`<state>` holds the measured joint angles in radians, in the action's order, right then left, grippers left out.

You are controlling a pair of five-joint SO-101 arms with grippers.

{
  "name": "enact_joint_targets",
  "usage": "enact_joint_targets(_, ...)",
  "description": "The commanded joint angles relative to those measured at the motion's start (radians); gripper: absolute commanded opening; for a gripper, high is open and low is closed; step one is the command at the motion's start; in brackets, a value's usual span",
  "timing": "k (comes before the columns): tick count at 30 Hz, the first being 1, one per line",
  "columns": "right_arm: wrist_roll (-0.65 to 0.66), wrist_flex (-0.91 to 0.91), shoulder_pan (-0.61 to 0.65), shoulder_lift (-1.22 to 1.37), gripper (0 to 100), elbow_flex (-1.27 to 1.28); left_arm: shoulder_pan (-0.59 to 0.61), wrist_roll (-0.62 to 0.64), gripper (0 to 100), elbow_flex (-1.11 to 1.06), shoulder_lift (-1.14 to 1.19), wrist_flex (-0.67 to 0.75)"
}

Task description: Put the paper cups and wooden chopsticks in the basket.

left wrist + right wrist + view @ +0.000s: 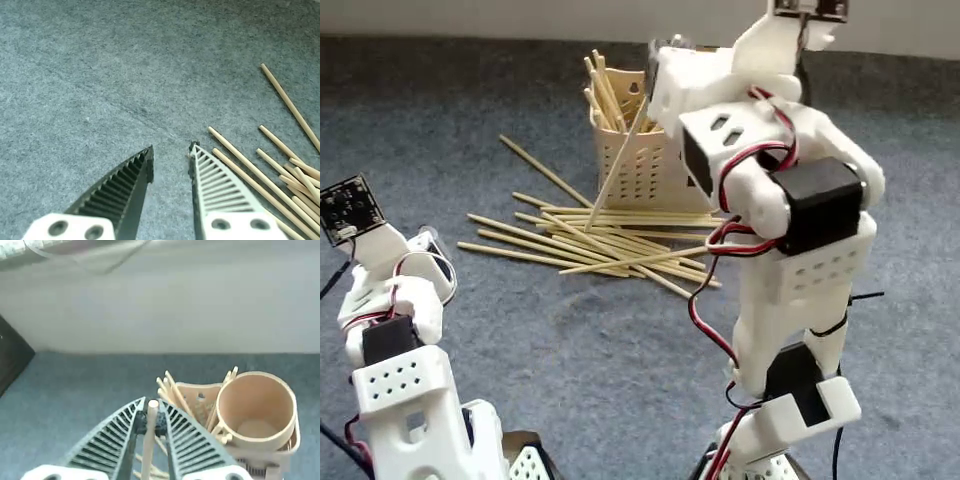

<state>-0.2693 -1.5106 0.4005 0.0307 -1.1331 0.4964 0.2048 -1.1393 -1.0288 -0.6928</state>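
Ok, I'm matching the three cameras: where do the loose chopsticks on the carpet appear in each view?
High view: loose chopsticks fanned on the carpet in front of the basket.
Left wrist view: their ends lie beside the open left gripper.
Right wrist view: a few seem to show beneath the right gripper, near the basket.
Shared landmark: the grey carpet in all three; the basket links high and right wrist views.
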Motion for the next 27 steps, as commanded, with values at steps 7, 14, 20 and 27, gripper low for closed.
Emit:
enact_joint_targets(7, 0.017, 0.369, -0.128, -0.042, 0.5, -0.041, -0.001, 0.015, 13, 0.002, -0.019, 0.023)
enact_joint_targets(14, 0.017, 0.501, -0.156, -0.002, 0.5, -0.041, -0.001, 0.015, 13, -0.002, -0.019, 0.040)
enact_joint_targets(20, 0.126, 0.515, -0.156, 0.087, 0.5, -0.039, -0.001, 0.015, 13, -0.033, -0.019, 0.098)
enact_joint_targets(27, 0.149, 0.371, -0.151, 0.189, 0.5, -0.039, -0.001, 0.015, 13, -0.033, -0.019, 0.098)
